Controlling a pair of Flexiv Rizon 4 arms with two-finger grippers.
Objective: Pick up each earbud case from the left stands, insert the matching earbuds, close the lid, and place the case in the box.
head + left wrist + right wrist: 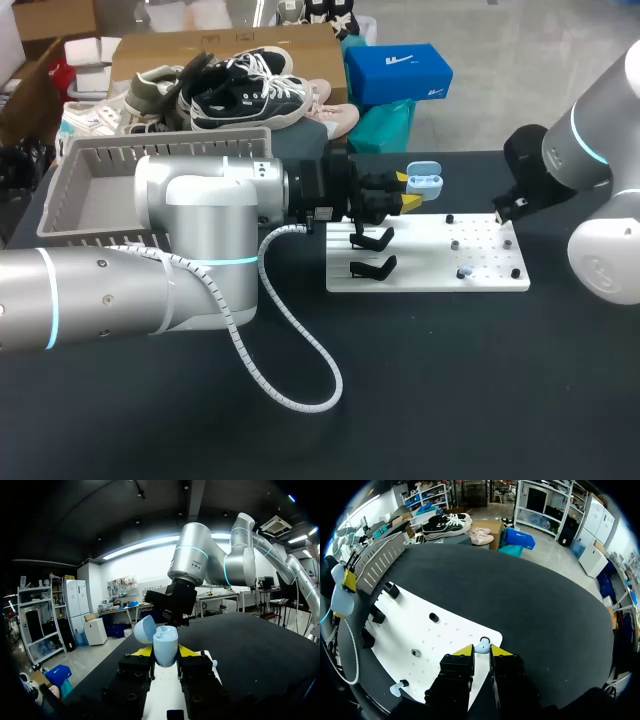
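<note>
Gripping the open pale-blue earbud case (424, 181) in the left gripper (165, 651) above the white board (430, 278)'s far edge; poising the right gripper (482, 651) at an earbud (482, 644) on its far right corner, grasp impossible to tell

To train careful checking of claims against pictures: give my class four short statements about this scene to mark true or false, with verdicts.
1. The left pincer grips the earbud case with its lid open. True.
2. The case lies in the grey box. False: the left pincer holds it in the air, away from the box.
3. Both black stands carry cases. False: neither carries one.
4. An earbud lies on the white board right at the right pincer. True.
</note>
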